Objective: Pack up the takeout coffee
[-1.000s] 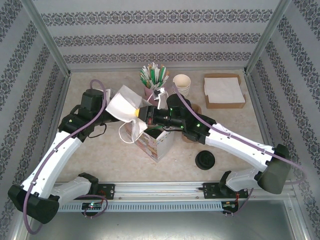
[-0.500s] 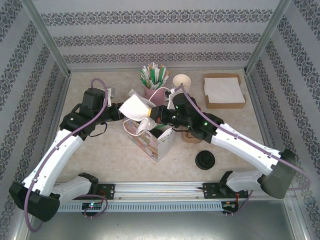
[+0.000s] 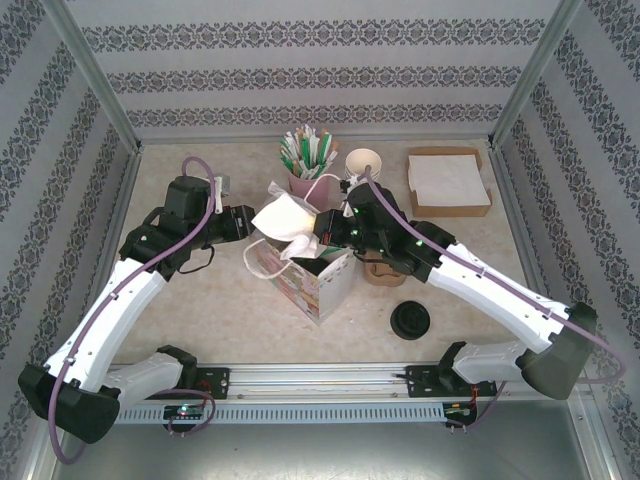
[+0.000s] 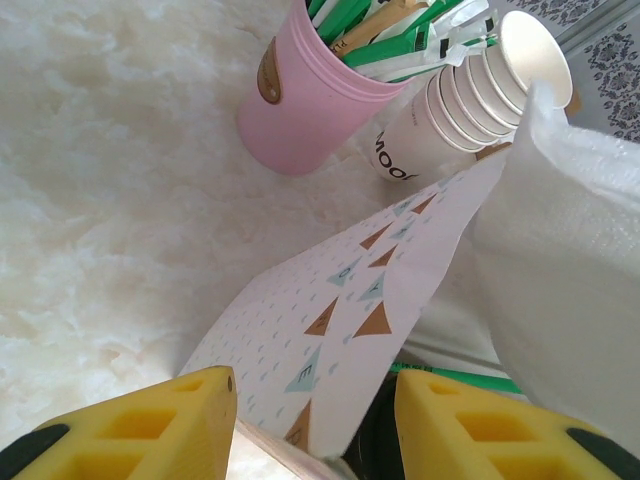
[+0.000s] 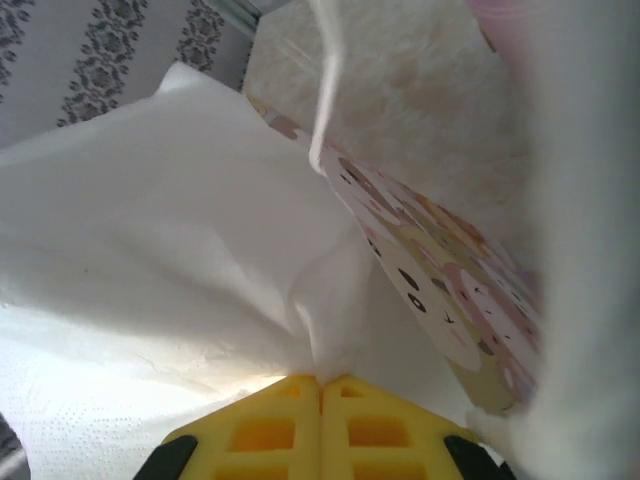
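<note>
- While the right gripper [image 5: 320,385] has its yellow fingers pressed flat together, a fold of the white napkin [image 5: 150,250] is pinched right between them: a tight hold, no gap at all.
- Over to the left gripper [image 4: 312,388]: its fingers stand well apart, and a triangle-printed panel [image 4: 360,300] of paper runs down into the gap. Whether either finger touches it, I cannot tell.
- From overhead, both grippers meet above the mouth of the gift bag [image 3: 325,288], which stands upright mid-bench [image 3: 200,300], with the napkin bunched over its opening.
- The left wrist camera brings in the fine detail: dark lettering on the stacked cream cups [image 4: 470,100], a brown oval label on the pink cup [image 4: 310,110], and green and white sachets [image 4: 390,30] crammed inside it.
- The right wrist camera goes close on the bag's pink and brown print, right beside the napkin.
- The overhead view adds the wider layout, with a brown napkin box [image 3: 448,182] at the far right.
- And the takeout coffee [image 3: 410,320]: it sits inside the bag, its dark top just showing in the mouth under the napkin. The round black disc with a raised ring, on the bench to the right of the bag, is a separate thing, lying flat with no cup beneath.
</note>
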